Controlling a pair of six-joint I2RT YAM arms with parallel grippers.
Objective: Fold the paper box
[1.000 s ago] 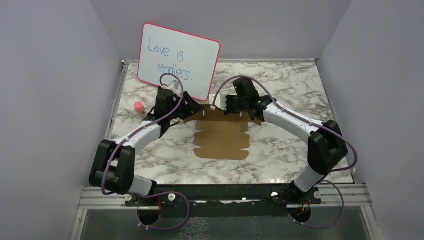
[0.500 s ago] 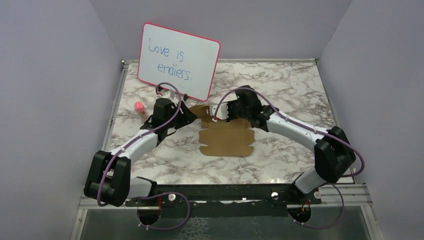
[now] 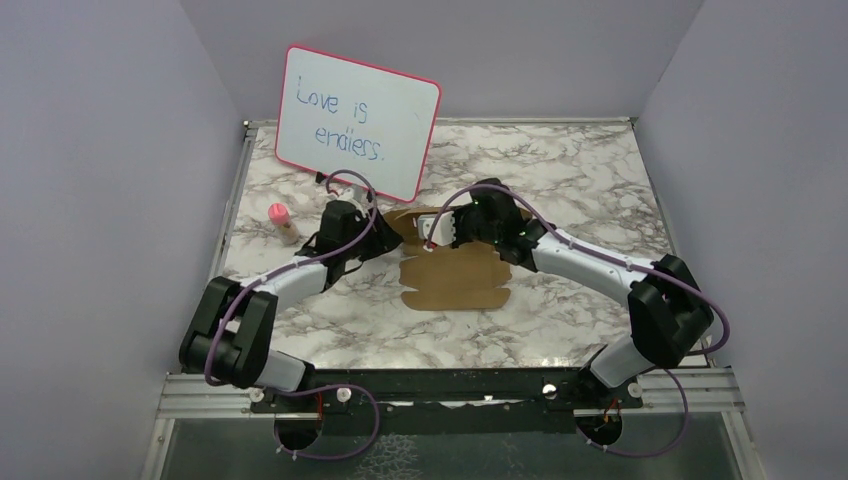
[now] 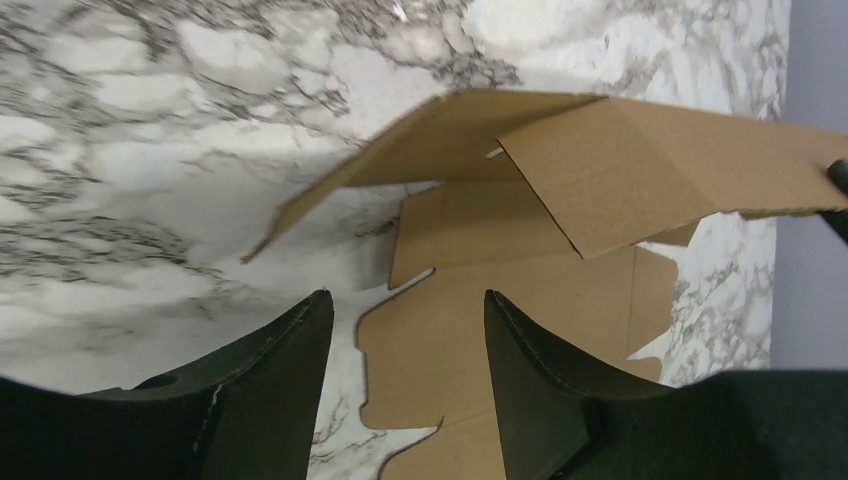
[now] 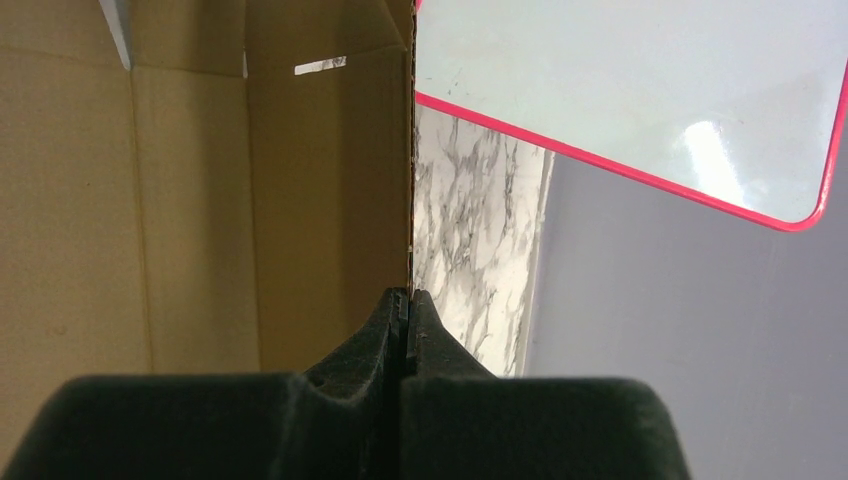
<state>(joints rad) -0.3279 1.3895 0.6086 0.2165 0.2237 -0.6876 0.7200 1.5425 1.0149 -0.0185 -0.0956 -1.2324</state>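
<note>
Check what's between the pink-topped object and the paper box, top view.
The left gripper, jaws open, sits between the pink-topped object and the paper box; the top view shows it.

top: high, looking down at table (image 3: 580,170) | wrists: close-up; all three share paper box (image 3: 455,282)

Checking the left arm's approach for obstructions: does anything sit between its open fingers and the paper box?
Nothing visible does. The left gripper is open, with only the bare marble table and the paper box directly ahead of it. The right gripper pinches the box's raised edge.
</note>
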